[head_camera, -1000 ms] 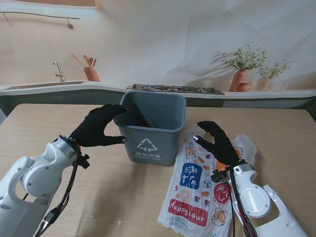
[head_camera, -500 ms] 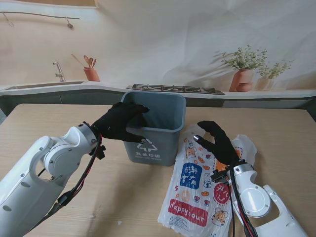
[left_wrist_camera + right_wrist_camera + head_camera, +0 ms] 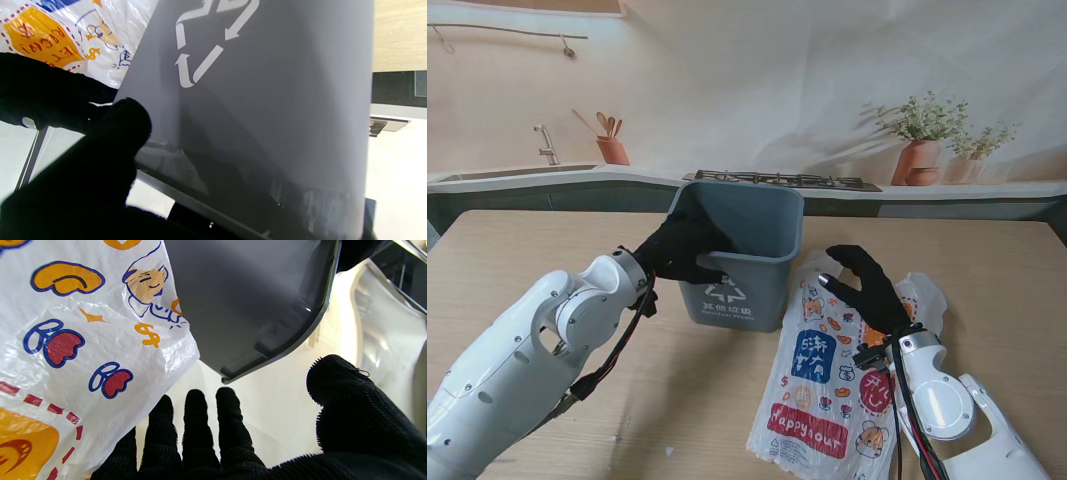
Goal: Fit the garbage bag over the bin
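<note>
The grey bin (image 3: 738,255), marked with a white recycling sign (image 3: 203,43), stands mid-table and leans slightly to my right. My black-gloved left hand (image 3: 679,252) is closed over its near left rim, thumb (image 3: 125,121) pressed on the outer wall. The garbage bag (image 3: 827,385), white plastic with cartoon prints, lies flat on the table to the right of the bin and touches its base (image 3: 100,340). My right hand (image 3: 867,290) hovers open above the bag's upper part, fingers (image 3: 195,420) spread, holding nothing. The bin's rim (image 3: 300,336) shows in the right wrist view.
The wooden table (image 3: 527,250) extends to either side. Behind it runs a kitchen backdrop with a sink (image 3: 547,150), a stove (image 3: 782,180) and potted plants (image 3: 922,140). A small white speck (image 3: 668,452) lies near the table's front.
My left hand moved from beside the bin's left corner onto the rim and closed on it. The bin has tipped a little and shifted slightly. The right hand and the bag stayed still.
</note>
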`<act>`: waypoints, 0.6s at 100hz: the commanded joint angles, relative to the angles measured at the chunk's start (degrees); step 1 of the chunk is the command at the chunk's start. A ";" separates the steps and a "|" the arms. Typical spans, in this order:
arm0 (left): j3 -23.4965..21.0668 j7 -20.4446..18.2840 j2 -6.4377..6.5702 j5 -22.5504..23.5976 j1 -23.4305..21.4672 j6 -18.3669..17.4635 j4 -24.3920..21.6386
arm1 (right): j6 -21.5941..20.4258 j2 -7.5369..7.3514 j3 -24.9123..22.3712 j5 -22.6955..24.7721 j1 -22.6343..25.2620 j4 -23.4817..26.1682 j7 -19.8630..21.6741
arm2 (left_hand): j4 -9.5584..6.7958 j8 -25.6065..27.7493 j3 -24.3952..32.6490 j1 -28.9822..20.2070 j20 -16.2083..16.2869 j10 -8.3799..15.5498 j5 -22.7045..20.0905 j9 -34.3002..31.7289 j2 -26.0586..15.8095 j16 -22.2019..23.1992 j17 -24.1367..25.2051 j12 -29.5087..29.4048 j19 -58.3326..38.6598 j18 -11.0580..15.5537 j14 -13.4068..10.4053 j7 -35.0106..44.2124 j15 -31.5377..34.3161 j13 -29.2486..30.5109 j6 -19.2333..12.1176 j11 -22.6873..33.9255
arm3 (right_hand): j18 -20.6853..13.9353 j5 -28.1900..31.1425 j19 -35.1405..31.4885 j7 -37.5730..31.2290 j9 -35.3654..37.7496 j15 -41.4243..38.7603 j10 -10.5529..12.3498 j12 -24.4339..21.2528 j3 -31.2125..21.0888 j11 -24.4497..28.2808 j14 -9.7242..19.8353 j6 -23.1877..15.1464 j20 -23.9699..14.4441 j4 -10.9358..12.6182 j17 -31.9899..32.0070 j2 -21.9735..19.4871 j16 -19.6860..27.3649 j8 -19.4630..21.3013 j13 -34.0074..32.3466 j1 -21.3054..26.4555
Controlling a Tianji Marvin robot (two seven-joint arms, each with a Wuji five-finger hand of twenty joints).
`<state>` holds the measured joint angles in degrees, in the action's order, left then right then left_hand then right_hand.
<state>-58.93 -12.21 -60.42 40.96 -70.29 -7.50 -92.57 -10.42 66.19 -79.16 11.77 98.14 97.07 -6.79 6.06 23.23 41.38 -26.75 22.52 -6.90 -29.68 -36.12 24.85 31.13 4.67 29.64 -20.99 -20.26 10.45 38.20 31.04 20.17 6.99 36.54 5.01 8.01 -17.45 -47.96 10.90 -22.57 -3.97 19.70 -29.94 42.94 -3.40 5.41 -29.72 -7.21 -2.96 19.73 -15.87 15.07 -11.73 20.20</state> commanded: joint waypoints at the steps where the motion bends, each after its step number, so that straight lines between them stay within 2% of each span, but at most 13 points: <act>1: 0.47 1.09 -0.73 0.89 -0.47 -0.32 0.86 | 0.35 0.49 0.19 -0.18 0.23 0.15 0.67 | 0.49 2.50 3.22 -2.00 -0.72 2.88 -6.96 -7.57 0.83 2.10 0.34 2.48 -5.37 -3.16 0.62 5.58 4.29 5.61 -4.24 3.31 | -1.29 -1.11 -0.10 -0.55 -1.19 0.69 1.11 0.38 0.16 0.81 1.62 -1.76 -0.28 3.50 0.34 0.32 0.41 -0.69 0.66 -1.46; 3: 0.50 1.61 -0.78 1.47 -0.56 -0.41 0.84 | 0.36 0.49 0.19 -0.19 0.24 0.17 0.67 | 2.68 0.80 1.21 -4.83 -1.83 3.25 -9.49 -11.31 2.09 2.75 0.58 3.66 -9.11 -3.36 0.59 9.73 6.08 8.44 -6.41 4.29 | -1.27 -1.10 -0.10 -0.56 -1.19 0.70 1.11 0.38 0.17 0.80 1.61 -1.79 -0.28 3.50 0.33 0.31 0.42 -0.69 0.69 -1.46; 5: 0.50 1.98 -0.80 1.97 -0.67 -0.47 0.76 | 0.37 0.49 0.19 -0.18 0.24 0.18 0.67 | 3.39 -0.71 -0.33 -6.88 -3.05 3.48 -11.12 -14.06 2.75 3.26 0.72 4.50 -12.14 -3.48 0.58 13.14 7.52 10.66 -8.00 4.99 | -1.27 -1.08 -0.10 -0.58 -1.19 0.69 1.11 0.38 0.19 0.80 1.56 -1.81 -0.29 3.50 0.33 0.30 0.41 -0.68 0.66 -1.47; 8: 0.45 2.28 -0.81 2.41 -0.86 -0.61 0.59 | 0.38 0.49 0.18 -0.15 0.24 0.18 0.65 | 3.79 -1.85 -1.75 -9.06 -2.85 3.73 -13.58 -17.97 3.33 4.15 0.83 5.74 -16.38 -3.71 0.82 17.44 9.76 14.07 -10.38 6.23 | -1.26 -1.08 -0.10 -0.59 -1.19 0.66 1.11 0.38 0.21 0.80 1.60 -1.88 -0.29 3.49 0.33 0.32 0.40 -0.67 0.62 -1.47; 16: 0.19 2.62 -0.88 2.39 -1.73 -0.45 -0.39 | 0.38 0.50 0.16 -0.13 0.26 0.21 0.59 | 3.29 -1.17 -2.43 -10.65 -1.33 2.93 -16.89 -22.83 3.41 6.09 0.35 8.42 -21.00 -4.22 1.93 22.89 13.46 18.25 -11.54 8.66 | -1.24 -1.12 -0.12 -0.62 -1.19 0.68 1.11 0.37 0.22 0.80 1.58 -1.85 -0.30 3.50 0.31 0.33 0.41 -0.66 0.70 -1.40; 28: -0.64 2.31 -0.75 3.15 -3.73 0.46 -3.17 | 0.18 0.50 0.05 -0.12 0.37 0.31 0.53 | 3.27 0.67 -0.44 -10.96 0.26 1.77 -19.20 -26.46 4.75 7.90 -0.72 10.93 -24.76 -4.80 3.10 24.94 16.21 21.34 -10.80 9.84 | -1.24 -1.12 -0.13 -0.65 -1.19 0.66 1.12 0.37 0.24 0.79 1.61 -1.93 -0.31 3.51 0.30 0.28 0.40 -0.65 0.64 -1.37; 60: -4.82 -0.43 0.18 5.49 -10.27 -2.18 -10.43 | -0.30 0.60 -0.58 -0.01 1.22 0.94 -0.09 | 3.51 2.10 0.14 -10.89 0.79 2.33 -19.11 -26.67 4.54 7.88 -1.51 11.62 -25.95 -4.59 2.60 24.77 15.43 21.74 -11.28 8.86 | -1.16 -1.01 -0.17 -0.69 -1.18 0.62 1.13 0.37 0.32 0.81 1.53 -1.91 -0.31 3.52 0.14 0.33 0.38 -0.64 0.51 -1.32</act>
<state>-63.45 -11.30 -60.63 46.55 -79.23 -10.23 -101.17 -10.55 66.32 -79.75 11.77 98.73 97.53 -7.39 7.62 23.88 40.14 -37.04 21.89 -4.99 -46.73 -61.13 28.34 37.91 3.11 40.21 -44.91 -23.21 12.77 60.53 45.88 39.95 -2.30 44.24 5.01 8.01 -17.45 -47.96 10.90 -22.57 -3.97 19.70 -29.94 42.94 -3.40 5.35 -29.72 -7.21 -2.96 19.73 -15.87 15.07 -11.73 20.20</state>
